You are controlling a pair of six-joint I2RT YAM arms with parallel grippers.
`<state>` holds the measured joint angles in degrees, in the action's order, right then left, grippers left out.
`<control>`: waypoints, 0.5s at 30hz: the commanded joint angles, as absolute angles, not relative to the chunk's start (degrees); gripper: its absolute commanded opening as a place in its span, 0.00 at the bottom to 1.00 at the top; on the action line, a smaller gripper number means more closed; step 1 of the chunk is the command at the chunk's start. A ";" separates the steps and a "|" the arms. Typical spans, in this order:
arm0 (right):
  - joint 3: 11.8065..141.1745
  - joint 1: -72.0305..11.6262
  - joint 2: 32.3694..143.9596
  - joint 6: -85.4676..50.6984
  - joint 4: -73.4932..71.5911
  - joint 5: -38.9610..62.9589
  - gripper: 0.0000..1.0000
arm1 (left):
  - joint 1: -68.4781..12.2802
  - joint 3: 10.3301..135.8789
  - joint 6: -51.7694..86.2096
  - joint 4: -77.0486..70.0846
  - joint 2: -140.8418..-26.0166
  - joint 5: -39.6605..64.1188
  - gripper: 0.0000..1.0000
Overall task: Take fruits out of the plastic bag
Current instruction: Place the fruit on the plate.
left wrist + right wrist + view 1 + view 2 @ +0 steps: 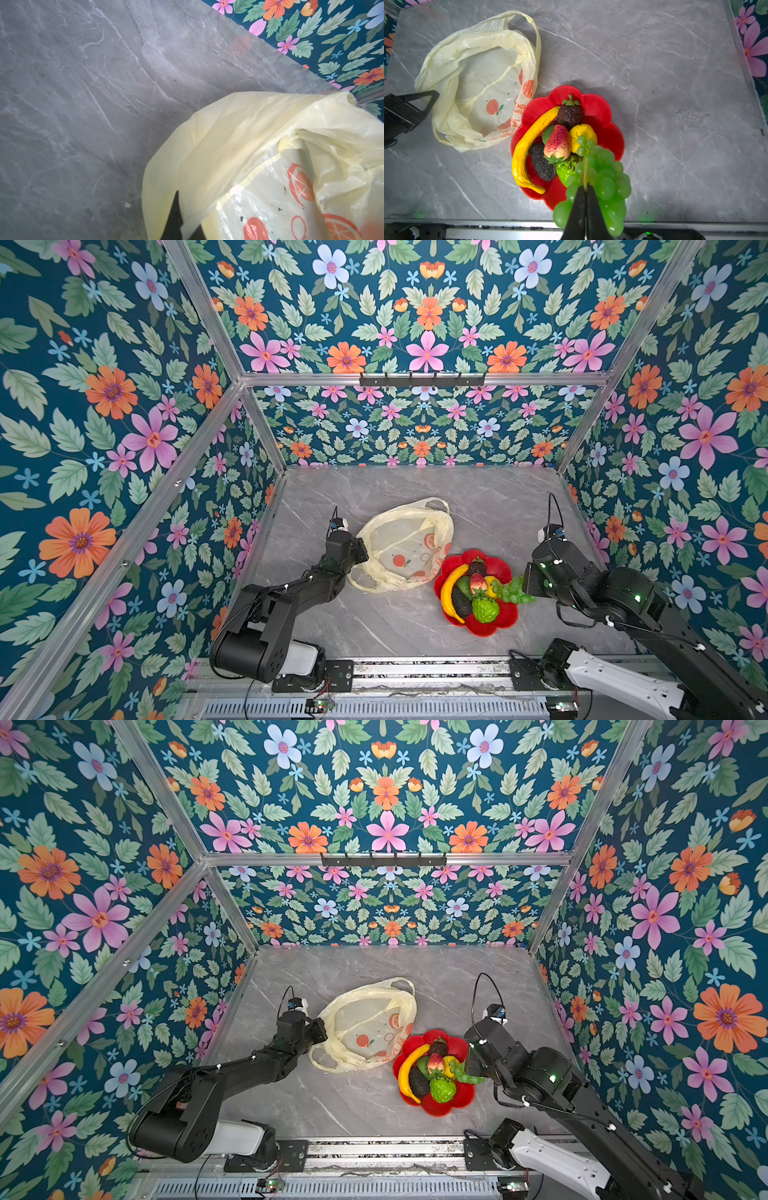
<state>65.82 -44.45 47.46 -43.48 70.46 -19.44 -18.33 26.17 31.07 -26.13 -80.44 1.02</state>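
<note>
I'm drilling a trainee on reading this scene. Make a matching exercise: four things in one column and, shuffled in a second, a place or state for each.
Things:
1 banana
2 grape bunch
3 plastic bag
4 strawberry

Places or states:
A pinched in the right gripper
B atop the pile in the red dish
C curved along the dish's edge on the bag side
D crumpled on the table, edge in the left gripper

Pairs: 1-C; 2-A; 3-D; 4-B

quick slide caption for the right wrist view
Right claw pinches the green grape bunch over the red dish of toy fruits, beside the slack plastic bag.
</note>
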 commanded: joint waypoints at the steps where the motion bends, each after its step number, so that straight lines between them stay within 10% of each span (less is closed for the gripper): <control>1: 63.67 -44.41 47.45 -45.45 68.90 -18.26 0.00 | -18.40 26.46 30.49 -27.07 -80.56 0.44 0.00; 15: 58.27 -37.80 53.79 -41.93 59.50 -17.90 0.00 | -18.39 26.54 30.33 -26.95 -80.25 0.44 0.00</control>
